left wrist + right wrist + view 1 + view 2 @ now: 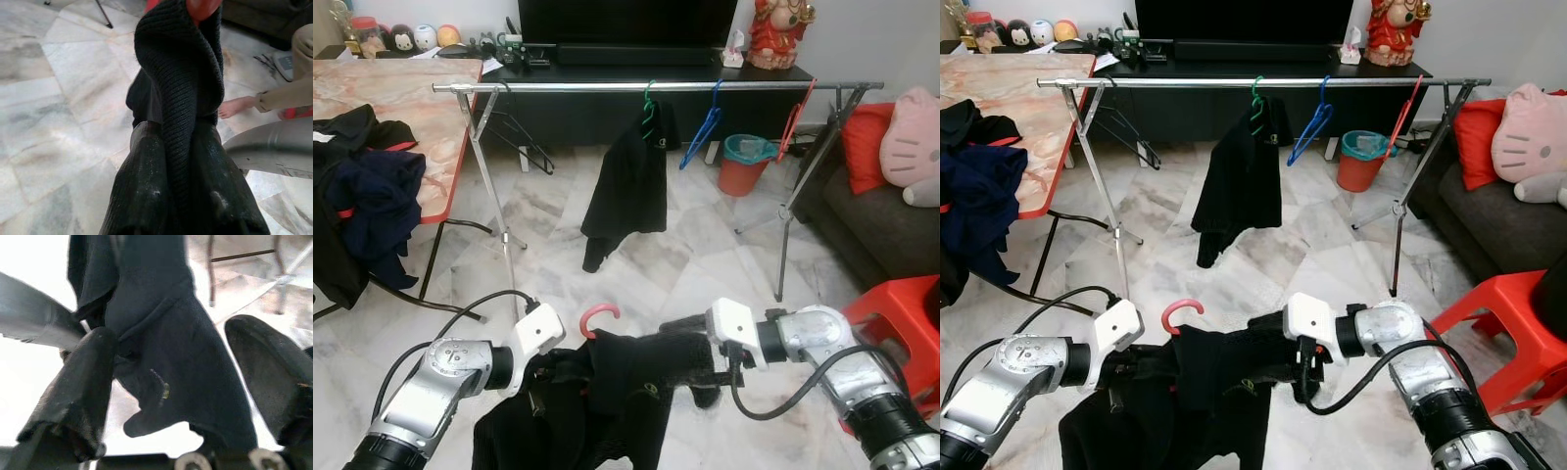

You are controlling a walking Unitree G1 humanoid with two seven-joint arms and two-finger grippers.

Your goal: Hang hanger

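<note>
A black knit garment (626, 392) hangs on a hanger with a pink-red hook (599, 315), held low over the floor between my two arms. My left gripper (553, 370) is shut on the garment's left shoulder; in the left wrist view the knit cloth (178, 98) is pinched between the fingers (142, 196). My right gripper (690, 338) reaches into the right shoulder. In the right wrist view its fingers (83, 382) stand wide apart with the cloth (186, 362) between them. The silver clothes rail (656, 86) stands ahead, well above the hook.
On the rail hang a black shirt on a green hanger (631, 186), a blue hanger (705, 127), a red hanger (795, 122) and black hangers (524, 137). A table with clothes (372, 186) is at left. A red stool (901, 313), a sofa (881, 225) and an orange bin (744, 164) are at right. A person's foot (234, 105) is near.
</note>
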